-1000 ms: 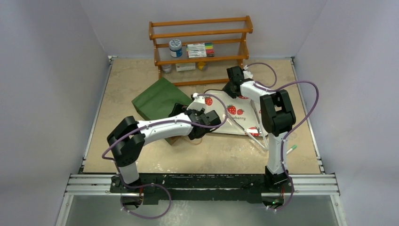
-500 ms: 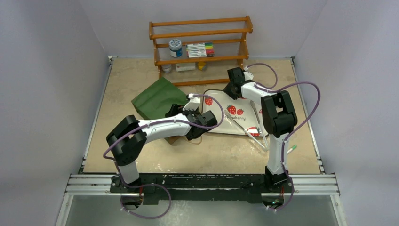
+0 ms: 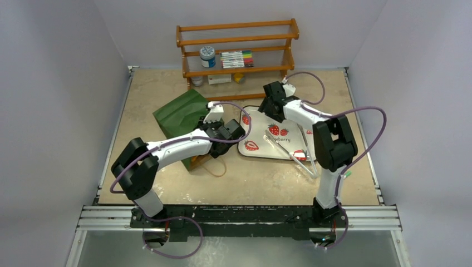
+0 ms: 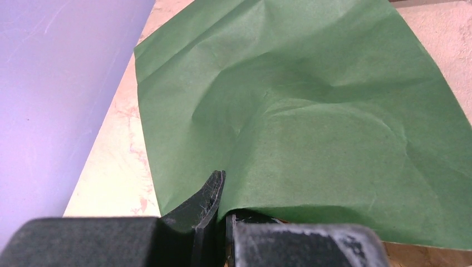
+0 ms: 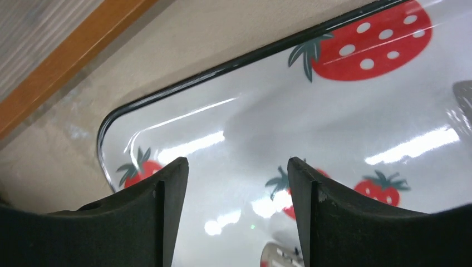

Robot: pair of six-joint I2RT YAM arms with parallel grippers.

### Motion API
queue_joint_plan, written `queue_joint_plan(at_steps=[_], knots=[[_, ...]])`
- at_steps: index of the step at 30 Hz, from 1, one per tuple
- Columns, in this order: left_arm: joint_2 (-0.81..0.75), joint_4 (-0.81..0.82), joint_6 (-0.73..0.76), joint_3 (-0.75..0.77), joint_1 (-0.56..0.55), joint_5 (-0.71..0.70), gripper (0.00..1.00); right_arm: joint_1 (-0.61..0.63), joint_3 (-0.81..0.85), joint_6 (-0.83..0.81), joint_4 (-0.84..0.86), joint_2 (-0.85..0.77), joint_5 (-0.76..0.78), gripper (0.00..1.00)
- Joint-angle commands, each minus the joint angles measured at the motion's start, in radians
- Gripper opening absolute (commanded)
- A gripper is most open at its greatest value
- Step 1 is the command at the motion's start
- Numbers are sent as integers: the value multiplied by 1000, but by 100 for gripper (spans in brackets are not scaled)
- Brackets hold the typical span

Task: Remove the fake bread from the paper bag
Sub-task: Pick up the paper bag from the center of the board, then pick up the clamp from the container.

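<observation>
left wrist view was filled by the dark green paper bag [image 4: 311,111], which lay on its side on the beige table [image 3: 167,189], left of centre, with its mouth turned toward the arms. the left gripper [image 4: 224,201] was seen clenched, and the bag's thin near edge ran down into the slit between its jaws, so it was judged to be pinched there at the mouth. the right gripper [image 5: 236,172] was held released, its jaws well apart with nothing between them, just above a corner of the glossy white tray printed with red strawberries [image 5: 183,119]. no fake bread was seen in any view. a soft bulge under the creased paper was taken as a sign that pieces lay inside, though how many could not be told. the bag was judged light, limp and easy to crease or tear, so a hold on the rim of the mouth was thought best, with a gentle lift so that the opening is raised. the unseen breads were expected to be light, but their stiffness could not be judged. counted: one bag, one thin tan string handle [image 3: 216,171] showing on the table, one tray, one orange wooden rack [image 3: 236,41] at the far edge, no bread pieces in sight.
</observation>
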Motion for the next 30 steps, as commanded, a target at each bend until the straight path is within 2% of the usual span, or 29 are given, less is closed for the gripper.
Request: queue_joint_plan(at_steps=[1, 5, 13, 30], knots=[[-50, 26, 25, 48, 19, -44, 0, 51, -8, -54, -89, -133, 130, 70], [-62, 35, 44, 61, 31, -33, 0, 92, -71, -70, -133, -235, 168, 71], [-69, 25, 74, 103, 50, 31, 0, 193, -180, -69, -219, -314, 223, 70], [-144, -6, 162, 140, 125, 128, 0, 199, -218, -100, -201, -199, 218, 66]])
